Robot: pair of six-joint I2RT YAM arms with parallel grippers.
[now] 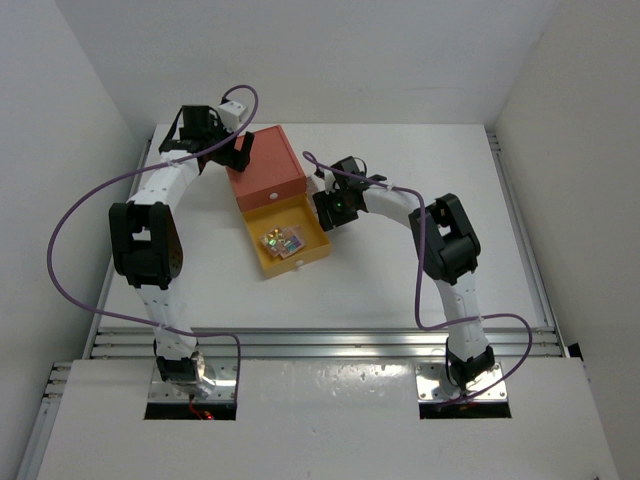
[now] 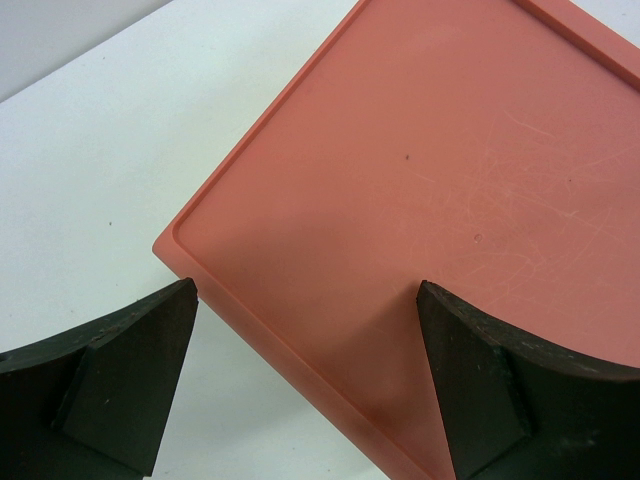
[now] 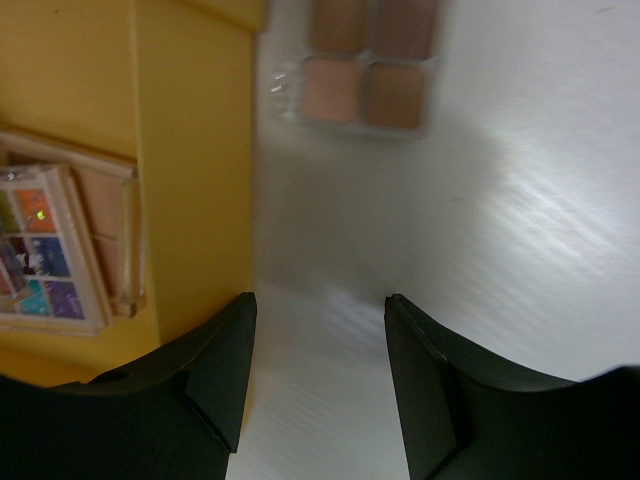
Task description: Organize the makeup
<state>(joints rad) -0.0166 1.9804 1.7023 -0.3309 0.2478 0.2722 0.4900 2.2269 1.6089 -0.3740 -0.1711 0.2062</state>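
Multicoloured palette (image 3: 40, 250) lies inside the open yellow drawer (image 3: 195, 150), about halfway to the far edge of the desk (image 1: 380, 290). Tan palette (image 3: 365, 60) sits on bare desk just outside the drawer wall, likely next to go in. Right hand (image 3: 320, 305) hovers there, spread, empty. Left hand (image 2: 305, 295), spread, straddles a corner of the orange-red box (image 2: 450, 170), probably to steady it.

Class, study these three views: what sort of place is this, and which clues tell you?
Probably a robotics lab test cell, not a home: a white table boxed in by plain white walls, aluminium rails along its near edge, and the left arm and right arm bolted there.
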